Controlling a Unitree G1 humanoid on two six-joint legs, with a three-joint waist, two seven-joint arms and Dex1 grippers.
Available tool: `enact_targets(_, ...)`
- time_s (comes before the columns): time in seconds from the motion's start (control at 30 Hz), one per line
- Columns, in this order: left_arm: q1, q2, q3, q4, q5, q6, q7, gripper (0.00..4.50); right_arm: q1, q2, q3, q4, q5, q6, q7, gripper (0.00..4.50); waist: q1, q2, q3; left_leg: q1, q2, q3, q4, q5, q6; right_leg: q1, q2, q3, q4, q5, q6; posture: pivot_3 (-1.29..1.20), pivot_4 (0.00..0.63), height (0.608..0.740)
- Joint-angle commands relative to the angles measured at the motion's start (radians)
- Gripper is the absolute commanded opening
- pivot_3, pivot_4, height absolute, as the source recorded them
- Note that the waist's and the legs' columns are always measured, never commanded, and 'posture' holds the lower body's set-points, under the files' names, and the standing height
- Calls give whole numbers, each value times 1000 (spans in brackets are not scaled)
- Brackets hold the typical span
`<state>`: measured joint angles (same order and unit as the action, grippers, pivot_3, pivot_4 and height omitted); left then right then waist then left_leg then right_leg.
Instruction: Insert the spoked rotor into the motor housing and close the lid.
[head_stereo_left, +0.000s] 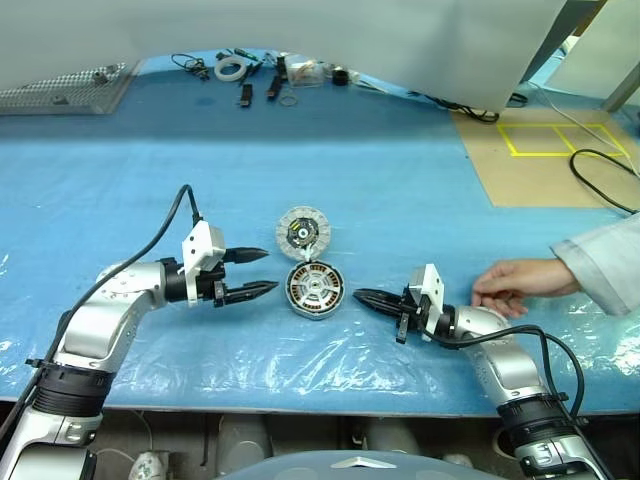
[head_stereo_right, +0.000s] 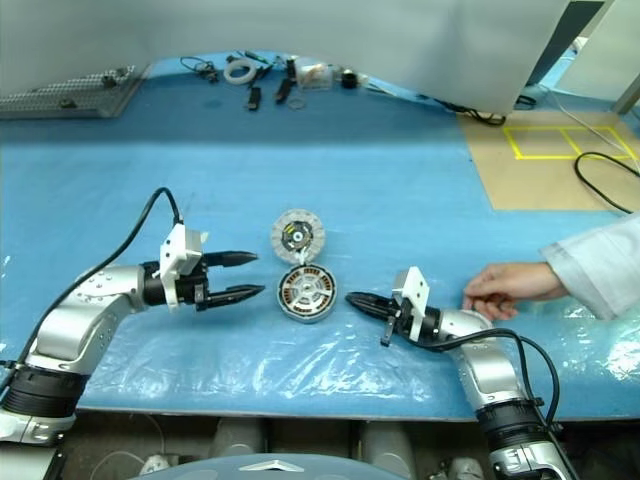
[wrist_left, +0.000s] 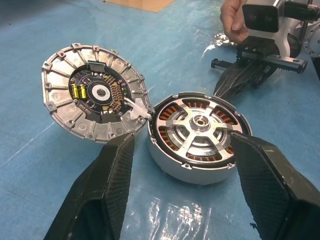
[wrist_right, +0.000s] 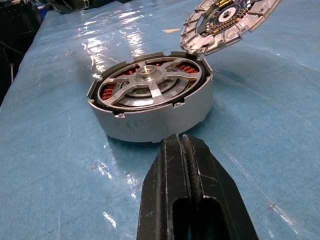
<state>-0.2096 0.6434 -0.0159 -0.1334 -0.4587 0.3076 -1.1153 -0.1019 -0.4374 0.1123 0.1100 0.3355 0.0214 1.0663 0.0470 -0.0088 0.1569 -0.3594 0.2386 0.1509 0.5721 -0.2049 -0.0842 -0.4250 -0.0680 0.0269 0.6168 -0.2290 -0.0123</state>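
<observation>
Copper windings glow through the silver spokes of the spoked rotor, which we judge already seated in the motor housing at the middle of the blue table. Nearest us, our right gripper lies at the housing's three o'clock, fingers pressed together and holding nothing. Our left gripper sits at nine o'clock, jaws spread apart and empty. Just beyond, at twelve o'clock, the lid leans tilted against the housing rim, circuit face toward us. Further right, a person's hand rests on the table. The risk we see: nudging the lid with a closed tip could slide it off the rim or shove the housing across the slick plastic sheet; a crooked drop could jam it on the rim.
</observation>
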Motion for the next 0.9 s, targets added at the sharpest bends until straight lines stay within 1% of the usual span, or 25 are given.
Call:
enact_targets(0.03,6,1,33,-12,-15,-25,-1,3204,-9,2,-14,-1,6,-25,6,0,0,0,0,0,0,0,0,0,0,0,0,0,0,0,0,0,150,740)
enact_targets(0.4,7,3,25,-13,-13,-26,-13,3204,-5,-5,-20,-1,7,-27,3,0,0,0,0,0,0,0,0,0,0,0,0,0,0,0,0,0,150,740)
enact_targets(0.63,28,1,7,11,10,-54,-31,3204,-8,-9,-26,-4,4,-22,3,0,-2,-2,-1,6,0,0,0,0,0,5,0,0,0,0,0,0,150,740)
enact_targets(0.77,58,-5,-27,34,58,-102,-38,3204,-15,-6,-27,-2,1,-21,-1,0,-4,-4,-3,9,0,0,0,0,0,7,0,1,0,0,0,0,150,740)
enact_targets(0.9,64,-18,-21,40,53,-103,-25,3204,-8,-9,-29,-17,2,-11,-1,0,-3,-8,-5,10,1,0,0,0,1,8,0,0,0,0,0,0,150,740)
